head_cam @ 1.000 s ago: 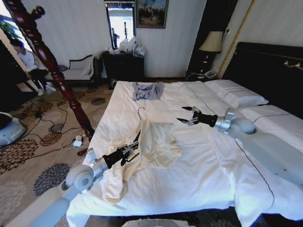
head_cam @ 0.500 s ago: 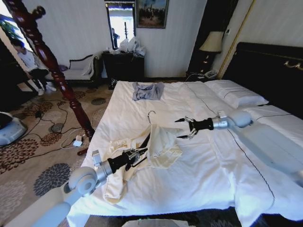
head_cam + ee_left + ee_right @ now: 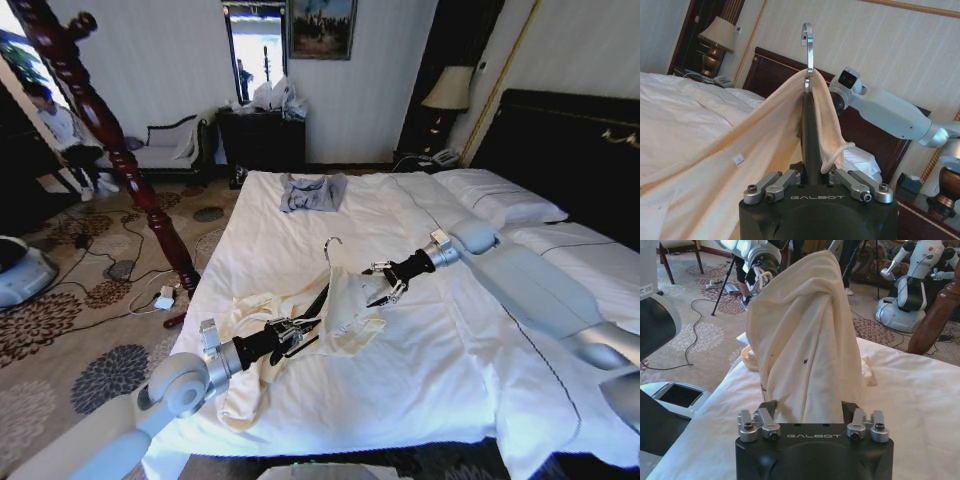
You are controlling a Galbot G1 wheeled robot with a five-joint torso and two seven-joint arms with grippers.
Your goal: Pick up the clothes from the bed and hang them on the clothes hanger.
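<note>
The cream clothes [image 3: 345, 305] hang draped over the black clothes hanger [image 3: 316, 302], whose silver hook [image 3: 333, 243] points up above the bed [image 3: 440, 370]. My left gripper [image 3: 296, 330] is shut on the hanger's black arm; the left wrist view shows the hanger [image 3: 809, 145] clamped between the fingers, with cloth [image 3: 740, 165] falling down both sides. My right gripper [image 3: 381, 281] is open at the far side of the garment, and a tall fold of the cream cloth [image 3: 805, 350] stands between its spread fingers.
A small grey-blue garment [image 3: 311, 190] lies near the bed's far end. White pillows [image 3: 495, 195] and the dark headboard [image 3: 570, 150] are on the right. A dark wooden bedpost [image 3: 110, 140] stands left of the bed, with cables and carpet beyond.
My left gripper moved the hanger and garment to the right. My right gripper moved left and down from above the duvet until its fingers reached the cloth.
</note>
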